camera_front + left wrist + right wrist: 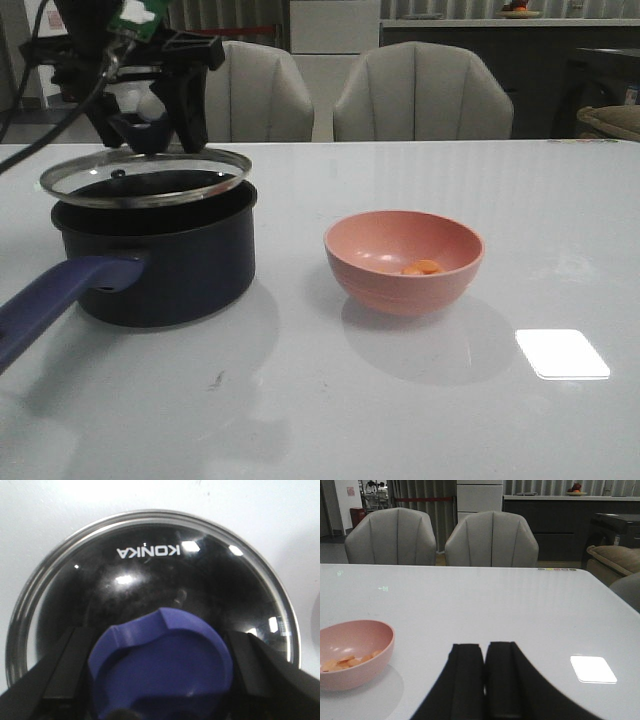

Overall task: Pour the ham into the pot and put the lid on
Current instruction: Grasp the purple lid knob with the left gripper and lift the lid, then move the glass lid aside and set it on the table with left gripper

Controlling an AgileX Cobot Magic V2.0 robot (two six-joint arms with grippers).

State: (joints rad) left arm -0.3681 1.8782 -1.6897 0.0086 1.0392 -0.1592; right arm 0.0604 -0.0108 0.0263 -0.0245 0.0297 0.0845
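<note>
Left gripper clamped on the lid knob, upper left, tilted over the pot. "KONKA" printed on glass. Right gripper pressed closed.

Glossy white table — dark pot at left; pink bowl near its middle, well apart

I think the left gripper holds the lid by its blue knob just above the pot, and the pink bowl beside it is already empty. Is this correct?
Not quite: the pink bowl is not empty. The front view shows orange ham still lying in it. The rest stands: the left gripper holds the lid by its blue knob, just above the pot.
</note>
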